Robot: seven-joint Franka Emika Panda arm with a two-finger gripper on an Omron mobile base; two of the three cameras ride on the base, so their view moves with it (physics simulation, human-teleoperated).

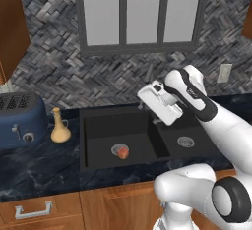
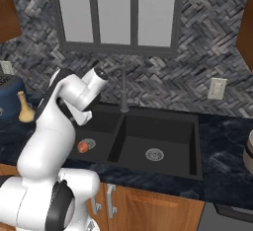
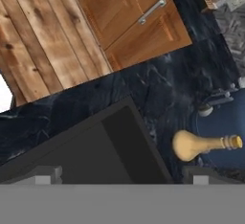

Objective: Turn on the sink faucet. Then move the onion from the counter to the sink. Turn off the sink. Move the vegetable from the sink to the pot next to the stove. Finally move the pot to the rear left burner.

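A dark marbled worktop (image 1: pixel 39 170) with pale veins runs wall to wall, with a matte black double sink (image 1: pixel 147 121) set into it. The white arm reaches over the sink, its pincer (image 3: pixel 119 177) raised above the left basin and standing wide with nothing between the tips; from the left base camera the fingertips show below the hand's body. Below the pincer, on the floor of the left basin beside its silver drain, sits the onion (image 1: pixel 122 152), a small orange-red ball with a paler patch. Behind the pincer the slim dark faucet (image 2: pixel 123 91) rises at the sink's back edge, partly hidden by the arm from the left. Left of the pincer stand a blue toaster (image 1: pixel 20 120) and a tan vase (image 1: pixel 60 127), well apart from it.
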